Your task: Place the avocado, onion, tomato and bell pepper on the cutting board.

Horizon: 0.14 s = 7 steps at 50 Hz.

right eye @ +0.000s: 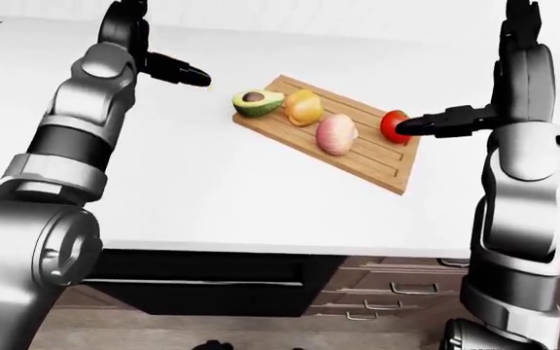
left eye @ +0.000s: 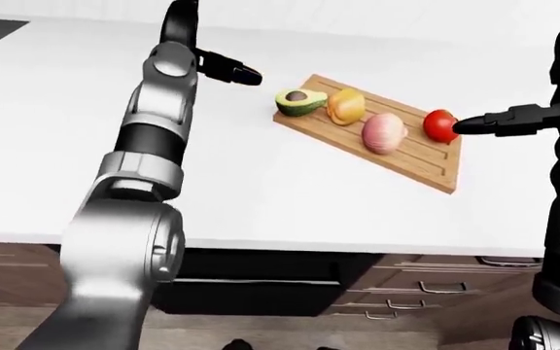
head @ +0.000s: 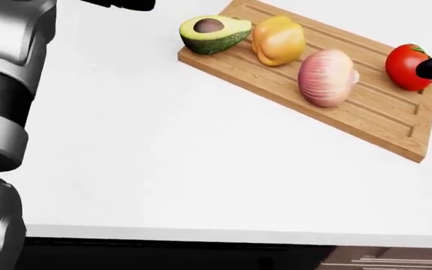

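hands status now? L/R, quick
Left hand: holding nothing, clear of the avocado; open or shut cannot be told.
Right hand: by the tomato, grip cannot be told.

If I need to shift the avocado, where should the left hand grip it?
Probably across the avocado's green flanks, coming from above-left: it's a half lying cut face up, overhanging the board's left corner, and the pepper crowds its right side.

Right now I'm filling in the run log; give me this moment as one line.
board: avocado, bell pepper, onion, tomato all on | left hand: empty, clear of board | right hand: at tomato, grip unclear
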Tool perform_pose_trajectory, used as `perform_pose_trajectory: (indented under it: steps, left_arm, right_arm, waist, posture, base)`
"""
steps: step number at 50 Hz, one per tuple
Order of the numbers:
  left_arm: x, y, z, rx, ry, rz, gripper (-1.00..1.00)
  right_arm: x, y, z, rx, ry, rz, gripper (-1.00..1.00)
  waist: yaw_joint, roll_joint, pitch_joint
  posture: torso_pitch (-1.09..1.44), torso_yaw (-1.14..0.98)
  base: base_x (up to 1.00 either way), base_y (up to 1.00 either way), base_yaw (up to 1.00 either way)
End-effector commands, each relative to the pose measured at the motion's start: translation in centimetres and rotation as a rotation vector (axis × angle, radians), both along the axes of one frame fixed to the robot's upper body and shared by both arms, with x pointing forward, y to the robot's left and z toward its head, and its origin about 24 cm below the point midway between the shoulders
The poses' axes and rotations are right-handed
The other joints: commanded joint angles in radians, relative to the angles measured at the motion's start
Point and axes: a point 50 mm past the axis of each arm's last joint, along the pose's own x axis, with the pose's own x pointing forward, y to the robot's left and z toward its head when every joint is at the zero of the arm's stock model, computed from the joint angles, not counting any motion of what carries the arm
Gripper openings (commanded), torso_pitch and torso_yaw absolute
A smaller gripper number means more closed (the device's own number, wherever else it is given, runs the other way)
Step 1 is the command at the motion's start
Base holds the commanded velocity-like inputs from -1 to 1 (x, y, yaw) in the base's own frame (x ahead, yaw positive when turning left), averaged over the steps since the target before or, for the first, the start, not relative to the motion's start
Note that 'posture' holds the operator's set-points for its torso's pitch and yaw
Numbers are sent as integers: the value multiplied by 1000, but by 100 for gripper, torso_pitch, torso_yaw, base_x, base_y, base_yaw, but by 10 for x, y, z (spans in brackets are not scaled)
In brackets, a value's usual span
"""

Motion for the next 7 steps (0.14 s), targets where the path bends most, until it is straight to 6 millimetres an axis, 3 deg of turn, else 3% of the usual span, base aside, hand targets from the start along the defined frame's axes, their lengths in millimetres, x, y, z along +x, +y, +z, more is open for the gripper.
perform_pose_trajectory:
  steps: [1,7]
  left_arm:
    - [-7,4,25,16,-84,1,100]
    - [-32,36,22,56,-88,70,100]
  right_arm:
    - [-9,-1,21,-35,-91,-15,100]
    - [-11,0,24,-35,-97,-13,100]
  waist:
    - [0,-3,-35]
    - [-7,10,-34]
  posture:
    - [28,0]
    - [28,0]
  base:
    - [0,0,0]
    - [0,0,0]
